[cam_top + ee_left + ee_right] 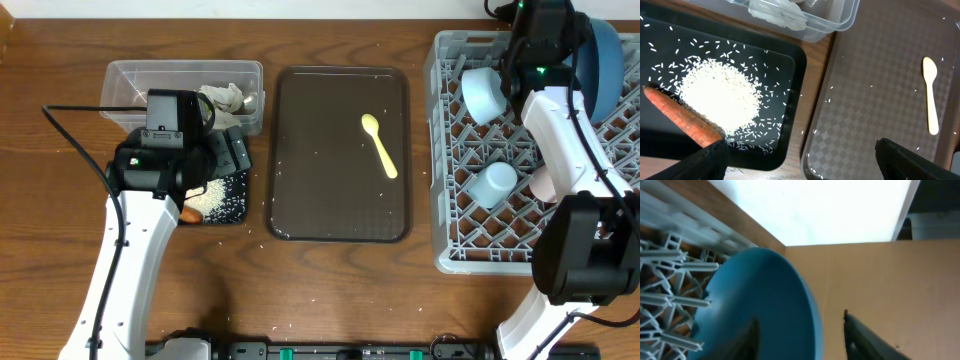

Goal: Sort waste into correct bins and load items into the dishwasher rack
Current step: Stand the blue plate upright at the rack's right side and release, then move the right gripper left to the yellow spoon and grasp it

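The large dark blue bowl [755, 305] stands on its edge at a corner of the dishwasher rack [445, 262]. Its rim runs up between the fingers of the right gripper [800, 322], whose jaws are parted. One finger lies close against the bowl's inner face and the other hangs clear on the outer side, so nothing looks clamped. The risk starts here, since the bowl seems to lean on pegs alone. A slanted lift of the hand could catch the rim with the near finger and tip the bowl flat or out over the rack's edge beside the hand. Back along that arm, the light blue cup [485, 92], small white bowl [493, 183] and pink cup [543, 182] sit among the pegs, where a toppling bowl could knock them. Well away from this hand, the pale yellow spoon [380, 145] lies alone on the brown tray [300, 200], not yet loaded. It is thin and flat, and may slip through the lattice. The left gripper [805, 152] hovers wide open and empty. The black tray [790, 65] with rice [720, 95] and carrot [680, 117] lies toward one of its fingers. The clear tub [130, 80] holding tissue [225, 97] is just ahead of its tips.
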`<move>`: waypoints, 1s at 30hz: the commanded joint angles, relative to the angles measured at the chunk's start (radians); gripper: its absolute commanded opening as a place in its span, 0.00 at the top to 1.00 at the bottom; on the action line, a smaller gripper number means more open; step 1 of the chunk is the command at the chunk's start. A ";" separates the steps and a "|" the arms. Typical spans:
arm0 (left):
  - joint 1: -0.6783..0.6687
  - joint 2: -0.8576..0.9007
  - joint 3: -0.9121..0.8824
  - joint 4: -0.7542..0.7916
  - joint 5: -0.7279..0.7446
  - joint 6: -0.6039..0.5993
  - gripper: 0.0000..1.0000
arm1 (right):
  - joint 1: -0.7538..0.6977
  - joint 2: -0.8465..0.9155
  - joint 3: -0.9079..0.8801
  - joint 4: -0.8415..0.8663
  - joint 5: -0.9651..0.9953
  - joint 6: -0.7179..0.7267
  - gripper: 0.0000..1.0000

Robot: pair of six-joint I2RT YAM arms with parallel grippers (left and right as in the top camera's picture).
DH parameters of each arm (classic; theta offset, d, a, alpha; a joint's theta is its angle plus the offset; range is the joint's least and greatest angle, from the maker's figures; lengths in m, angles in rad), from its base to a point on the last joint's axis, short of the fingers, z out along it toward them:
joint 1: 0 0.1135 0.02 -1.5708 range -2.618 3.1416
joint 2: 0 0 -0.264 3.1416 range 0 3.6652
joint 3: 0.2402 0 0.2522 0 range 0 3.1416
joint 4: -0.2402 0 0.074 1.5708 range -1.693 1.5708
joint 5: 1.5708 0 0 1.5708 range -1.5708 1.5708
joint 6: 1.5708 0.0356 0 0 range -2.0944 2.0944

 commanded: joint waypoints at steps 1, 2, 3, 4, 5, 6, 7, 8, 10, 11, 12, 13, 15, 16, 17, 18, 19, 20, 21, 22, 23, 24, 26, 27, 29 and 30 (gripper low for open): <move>0.004 0.007 0.013 -0.003 -0.009 -0.002 0.05 | -0.017 0.009 -0.001 -0.021 0.008 0.124 0.40; 0.004 0.007 0.013 -0.003 -0.009 -0.002 0.04 | -0.020 0.009 -0.001 -0.033 -0.003 0.146 0.37; 0.004 0.007 0.013 -0.003 -0.009 -0.002 0.05 | -0.024 0.009 -0.001 -0.045 -0.014 0.175 0.33; 0.004 0.007 0.013 -0.003 -0.009 -0.002 0.05 | -0.024 0.009 -0.001 -0.050 -0.020 0.203 0.30; 0.004 0.007 0.013 -0.003 -0.009 -0.002 0.05 | -0.026 0.009 -0.001 -0.052 -0.029 0.232 0.27; 0.004 0.007 0.013 -0.003 -0.009 -0.002 0.05 | -0.026 0.009 -0.001 -0.047 -0.040 0.267 0.23; 0.004 0.007 0.013 -0.003 -0.009 -0.002 0.05 | -0.024 0.008 0.000 -0.042 -0.043 0.282 0.22; 0.004 0.007 0.013 -0.003 -0.009 -0.002 0.05 | -0.023 0.005 0.000 -0.038 -0.054 0.304 0.21; 0.004 0.007 0.013 -0.003 -0.009 -0.002 0.05 | -0.015 -0.002 0.000 -0.038 -0.078 0.349 0.20; 0.004 0.007 0.013 -0.003 -0.009 -0.002 0.05 | -0.010 -0.006 0.000 -0.041 -0.081 0.376 0.20; 0.004 0.007 0.013 -0.003 -0.009 -0.002 0.05 | -0.003 -0.010 0.000 -0.046 -0.081 0.422 0.20; 0.004 0.007 0.013 -0.003 -0.009 -0.002 0.05 | 0.006 -0.013 0.000 -0.058 -0.082 0.476 0.18; 0.004 0.007 0.013 -0.003 -0.009 -0.002 0.05 | 0.027 -0.021 0.000 -0.100 -0.084 0.589 0.14; 0.004 0.007 0.013 -0.003 -0.009 -0.002 0.05 | 0.043 -0.027 0.000 -0.129 -0.084 0.647 0.11; 0.004 0.007 0.013 -0.003 -0.009 -0.002 0.05 | 0.059 -0.033 0.000 -0.156 -0.092 0.698 0.09; 0.004 0.007 0.013 -0.003 -0.009 -0.002 0.05 | 0.082 -0.040 0.000 -0.192 -0.117 0.747 0.08; 0.004 0.007 0.013 -0.003 -0.009 -0.002 0.05 | 0.103 -0.048 0.000 -0.225 -0.150 0.771 0.08; 0.004 0.007 0.013 -0.003 -0.009 -0.002 0.05 | 0.126 -0.056 0.000 -0.253 -0.180 0.786 0.08; 0.004 0.007 0.013 -0.003 -0.009 -0.002 0.05 | 0.153 -0.068 0.000 -0.277 -0.207 0.809 0.09; 0.004 0.007 0.013 -0.003 -0.009 -0.002 0.05 | 0.177 -0.076 0.000 -0.294 -0.220 0.837 0.09; 0.004 0.007 0.013 -0.003 -0.009 -0.002 0.05 | 0.203 -0.088 0.000 -0.304 -0.228 0.874 0.09; 0.004 0.007 0.013 -0.003 -0.009 -0.002 0.05 | 0.233 -0.103 0.000 -0.316 -0.241 0.909 0.09; 0.004 0.007 0.013 -0.003 -0.009 -0.002 0.05 | 0.282 -0.130 0.000 -0.332 -0.288 0.937 0.08; 0.004 0.007 0.013 -0.003 -0.009 -0.002 0.05 | 0.308 -0.143 0.000 -0.336 -0.328 0.939 0.08; 0.004 0.007 0.013 -0.003 -0.009 -0.002 0.05 | 0.346 -0.155 0.000 -0.336 -0.426 0.956 0.09; 0.004 0.007 0.013 -0.003 -0.009 -0.002 0.05 | 0.364 -0.155 0.000 -0.335 -0.509 0.967 0.10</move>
